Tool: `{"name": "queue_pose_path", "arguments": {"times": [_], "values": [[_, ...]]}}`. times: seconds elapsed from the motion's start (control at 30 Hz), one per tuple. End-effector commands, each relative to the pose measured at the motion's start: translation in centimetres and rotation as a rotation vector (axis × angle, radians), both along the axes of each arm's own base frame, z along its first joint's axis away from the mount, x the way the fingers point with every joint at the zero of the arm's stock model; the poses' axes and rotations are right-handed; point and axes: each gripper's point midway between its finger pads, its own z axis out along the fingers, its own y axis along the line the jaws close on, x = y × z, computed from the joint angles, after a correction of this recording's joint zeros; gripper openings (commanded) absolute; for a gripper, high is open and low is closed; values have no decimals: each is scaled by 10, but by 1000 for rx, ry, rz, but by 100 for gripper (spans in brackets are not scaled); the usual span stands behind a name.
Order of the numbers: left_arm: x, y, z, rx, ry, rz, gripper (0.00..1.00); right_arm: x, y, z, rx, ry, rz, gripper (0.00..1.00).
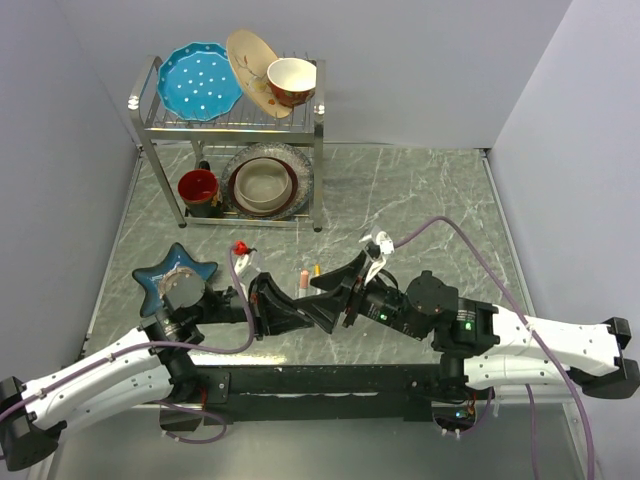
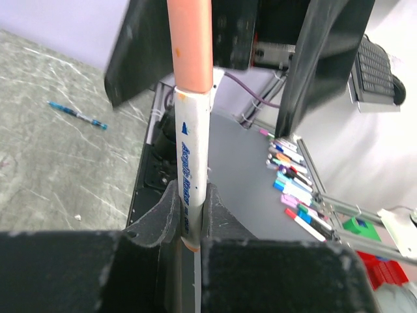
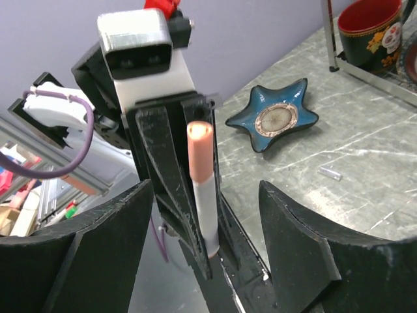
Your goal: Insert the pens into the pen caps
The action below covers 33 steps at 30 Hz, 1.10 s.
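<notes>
One white pen (image 2: 192, 163) near upright, orange cap (image 2: 189, 45) topmost, clamped in left gripper (image 2: 189, 203); right gripper (image 3: 208, 208) spread apart.

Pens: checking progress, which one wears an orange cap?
The white pen clamped in the left gripper, orange cap on its free end; the blue pen lies loose on the table.

A robotics lab test cell is indicated. A marble-patterned table (image 1: 420, 200) is enclosed by plain grey walls (image 1: 400, 60), and a dish rack (image 1: 150, 125) is set on it. Beyond the table, metal framing (image 2: 345, 207), a keyboard (image 2: 374, 68) and laid-out markers (image 2: 290, 176) are seen.
</notes>
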Motion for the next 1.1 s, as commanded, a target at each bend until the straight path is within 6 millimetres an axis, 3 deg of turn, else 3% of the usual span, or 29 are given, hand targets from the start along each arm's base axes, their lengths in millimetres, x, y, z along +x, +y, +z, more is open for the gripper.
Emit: {"name": "queue_pose_path", "arguments": {"times": [0.0, 0.23, 0.37, 0.57, 0.8, 0.93, 1.0, 1.07], "values": [[-10, 1, 4, -15, -48, -57, 1, 6, -8, 32, 33, -44, -42, 72], [-14, 4, 5, -22, -51, -70, 1, 7, -5, 42, 21, -78, -39, 69], [-16, 6, 6, -31, -58, -78, 1, 6, -2, 44, 12, -87, -26, 58], [-20, 6, 9, -35, -71, -101, 1, 4, -2, 46, 25, -98, -14, 49], [-17, 2, 3, -13, -63, -102, 1, 3, 0, 43, 22, -106, -3, 58], [-17, 1, 3, -13, -64, -109, 1, 3, 2, 45, 17, -113, 2, 57], [-16, 1, 3, -14, -67, -101, 1, 1, 4, 45, 18, -117, 12, 52], [-15, 1, 4, -19, -72, -93, 1, -2, 6, 42, 10, -117, 32, 33]]}}
